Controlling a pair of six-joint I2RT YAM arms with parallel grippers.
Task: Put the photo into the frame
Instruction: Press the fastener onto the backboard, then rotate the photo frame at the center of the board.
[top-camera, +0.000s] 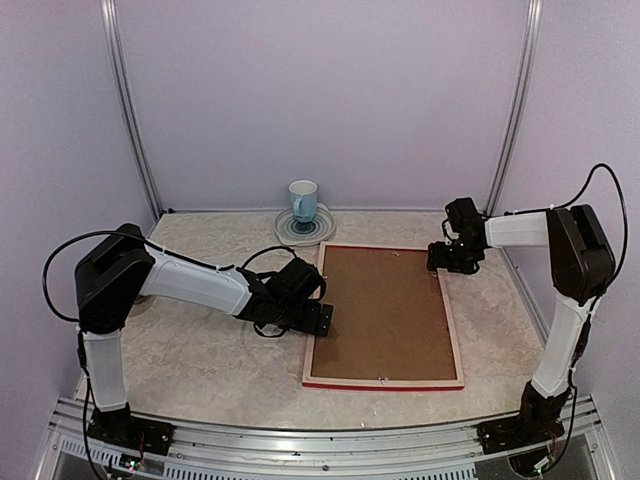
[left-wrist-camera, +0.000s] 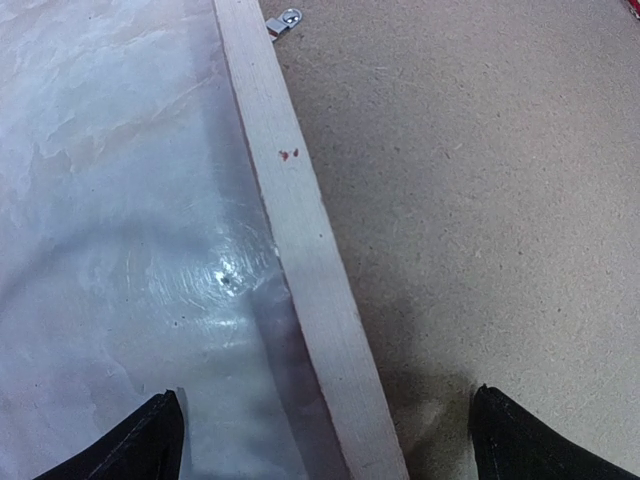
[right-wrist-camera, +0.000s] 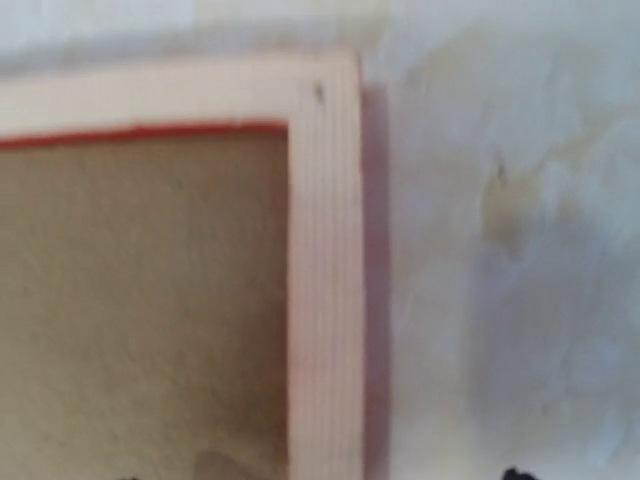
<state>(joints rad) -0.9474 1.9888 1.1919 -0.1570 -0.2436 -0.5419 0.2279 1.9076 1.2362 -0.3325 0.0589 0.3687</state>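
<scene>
The frame (top-camera: 456, 345) lies face down on the table, its pale wood reverse up and a red edge along the front. The plain brown backing board (top-camera: 385, 310) sits inside it. The photo is not in view. My left gripper (top-camera: 318, 318) is open and low over the frame's left rail (left-wrist-camera: 310, 270), one finger (left-wrist-camera: 160, 435) over the table and the other over the board (left-wrist-camera: 480, 200). My right gripper (top-camera: 440, 262) is open over the frame's far right corner (right-wrist-camera: 325, 300). Only one dark fingertip (right-wrist-camera: 512, 473) shows there.
A blue-and-white mug (top-camera: 303, 203) stands on a saucer (top-camera: 322, 230) at the back, just beyond the frame's far left corner. A small metal clip (left-wrist-camera: 283, 22) sits on the frame's reverse. Purple walls enclose the marbled table (top-camera: 200, 350).
</scene>
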